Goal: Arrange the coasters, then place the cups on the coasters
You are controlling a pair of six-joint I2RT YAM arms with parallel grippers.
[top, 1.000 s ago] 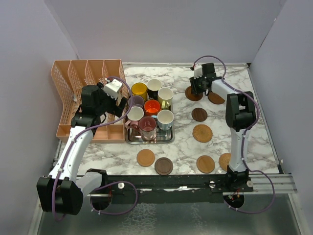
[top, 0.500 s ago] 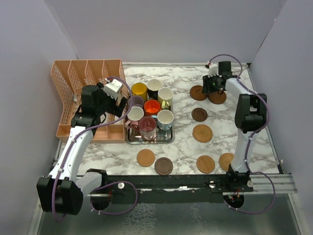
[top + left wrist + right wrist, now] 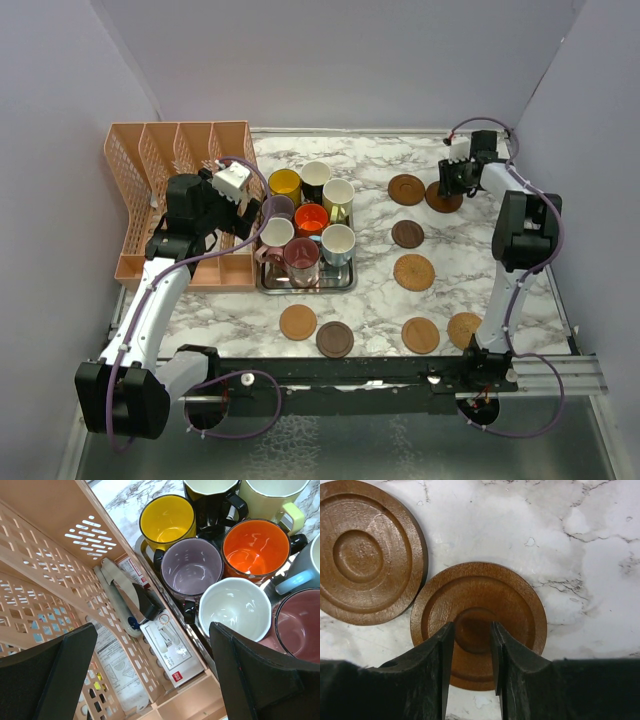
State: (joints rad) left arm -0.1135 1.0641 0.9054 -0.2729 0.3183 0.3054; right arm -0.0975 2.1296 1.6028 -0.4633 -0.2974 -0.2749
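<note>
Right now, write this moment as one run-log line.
right gripper: narrowly open over round brown wooden coaster | left gripper: open over peach plastic rack and coloured handled mugs | mugs: on steel tray

Coasters (image 3: 414, 272): eight round, ridged wooden discs, tan to dark brown, lying flat.
Far pair (image 3: 475, 605): just beside each other, right rear.
Near row (image 3: 297, 322): four along the front.
Cups (image 3: 311, 218): eight upright, empty mugs, packed together on the tray (image 3: 262, 285).
</note>
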